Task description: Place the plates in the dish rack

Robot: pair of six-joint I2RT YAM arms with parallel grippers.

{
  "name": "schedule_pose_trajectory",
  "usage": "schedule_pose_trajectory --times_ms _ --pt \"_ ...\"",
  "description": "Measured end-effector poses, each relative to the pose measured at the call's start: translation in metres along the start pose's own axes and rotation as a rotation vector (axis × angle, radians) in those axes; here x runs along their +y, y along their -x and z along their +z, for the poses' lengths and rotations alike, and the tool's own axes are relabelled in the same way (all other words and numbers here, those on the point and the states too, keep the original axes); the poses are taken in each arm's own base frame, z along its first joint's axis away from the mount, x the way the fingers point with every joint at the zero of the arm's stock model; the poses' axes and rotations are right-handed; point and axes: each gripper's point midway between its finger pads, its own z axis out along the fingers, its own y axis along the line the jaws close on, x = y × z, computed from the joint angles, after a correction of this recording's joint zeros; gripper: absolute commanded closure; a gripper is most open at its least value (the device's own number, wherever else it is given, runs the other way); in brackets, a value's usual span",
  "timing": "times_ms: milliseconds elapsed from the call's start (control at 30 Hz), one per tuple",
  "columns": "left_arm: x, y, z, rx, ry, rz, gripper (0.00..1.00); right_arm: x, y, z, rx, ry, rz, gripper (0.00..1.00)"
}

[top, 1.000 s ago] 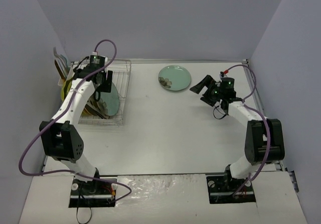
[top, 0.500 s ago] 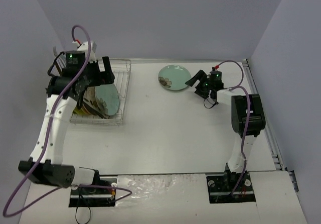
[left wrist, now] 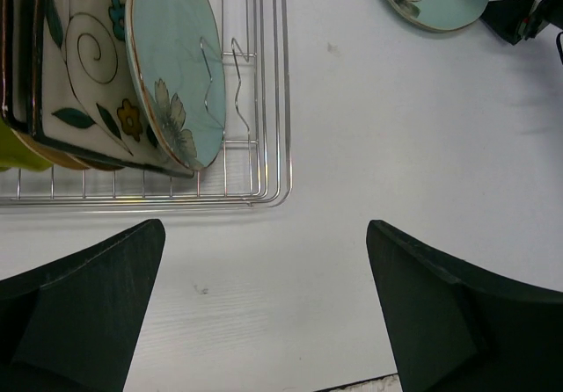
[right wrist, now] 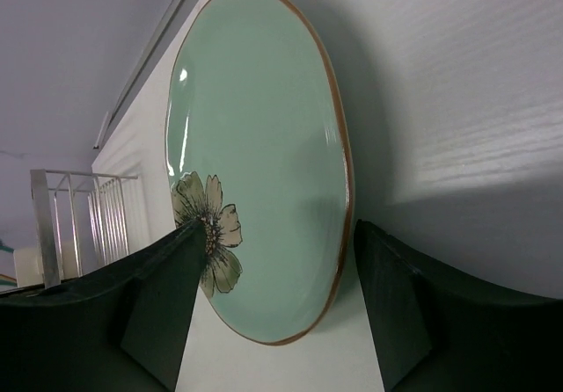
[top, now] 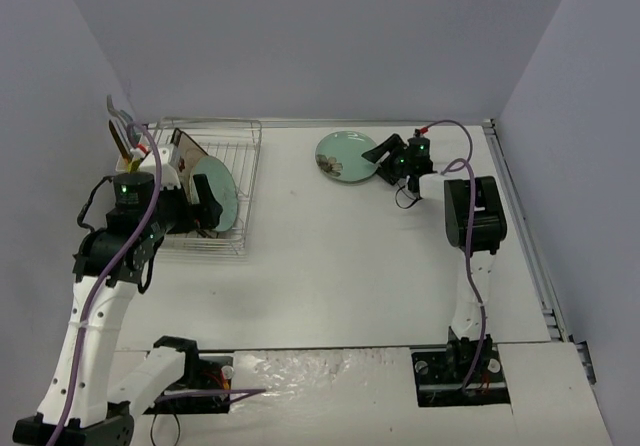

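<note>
The dish rack (top: 248,138) stands at the back left and holds several upright plates. Nearest its open side is a pale teal plate (left wrist: 171,67), then a square floral plate (left wrist: 84,67) and a lime-green plate (left wrist: 12,146). My left gripper (top: 203,209) is open and empty, raised above the table near the rack's front edge (left wrist: 264,313). A second pale teal plate (top: 345,154) lies flat on the table at the back. My right gripper (top: 381,162) is open at that plate's right rim (right wrist: 280,229). One finger (right wrist: 149,313) lies over the plate (right wrist: 264,146), the other (right wrist: 422,313) beside it.
A white utensil holder (top: 125,141) sits at the rack's far left end. The rack's right rows of prongs (left wrist: 237,67) hold nothing. Walls close in the table at the back and both sides.
My left arm has pulled back and up from the rack, leaving the teal plate standing in it. My right gripper has moved left and further back, up to the flat teal plate's rim.
</note>
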Motion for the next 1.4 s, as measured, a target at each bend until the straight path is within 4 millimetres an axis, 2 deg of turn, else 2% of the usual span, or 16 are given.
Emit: schedule_pose_trajectory --times_ms 100,233,367,500,667,867,1033,1200,1300,1400 --pt "0.005 -0.019 -0.004 0.014 0.010 -0.002 0.03 0.002 0.000 0.010 -0.002 0.021 0.007 0.47" --pt "0.009 -0.033 -0.005 0.024 0.015 -0.014 0.03 0.001 -0.001 0.018 -0.005 0.038 0.025 0.73" --pt "0.011 -0.046 -0.002 0.040 0.019 -0.029 0.03 -0.009 -0.007 0.021 -0.001 0.028 0.048 0.97" --pt "0.012 -0.056 0.005 0.069 0.019 -0.051 0.03 -0.014 -0.011 0.019 -0.006 0.031 0.079 1.00" --pt "0.005 -0.053 0.011 0.071 -0.010 -0.088 0.03 -0.021 -0.013 0.006 -0.014 0.045 0.111 1.00" --pt "-0.011 -0.049 0.025 0.099 -0.071 -0.155 0.03 -0.031 -0.028 -0.032 0.023 0.013 0.138 1.00" --pt "-0.049 -0.040 0.048 0.152 -0.162 -0.189 0.03 -0.024 -0.044 -0.075 0.069 0.017 0.150 1.00" --pt "-0.099 -0.029 0.069 0.187 -0.262 -0.175 0.03 0.007 -0.059 -0.124 0.111 0.094 0.126 1.00" --pt "-0.116 -0.023 0.086 0.201 -0.284 -0.198 0.03 0.034 -0.062 -0.153 0.112 0.165 0.094 1.00" --pt "-0.125 -0.022 0.107 0.227 -0.282 -0.229 0.03 0.064 -0.063 -0.182 0.106 0.246 0.051 1.00"
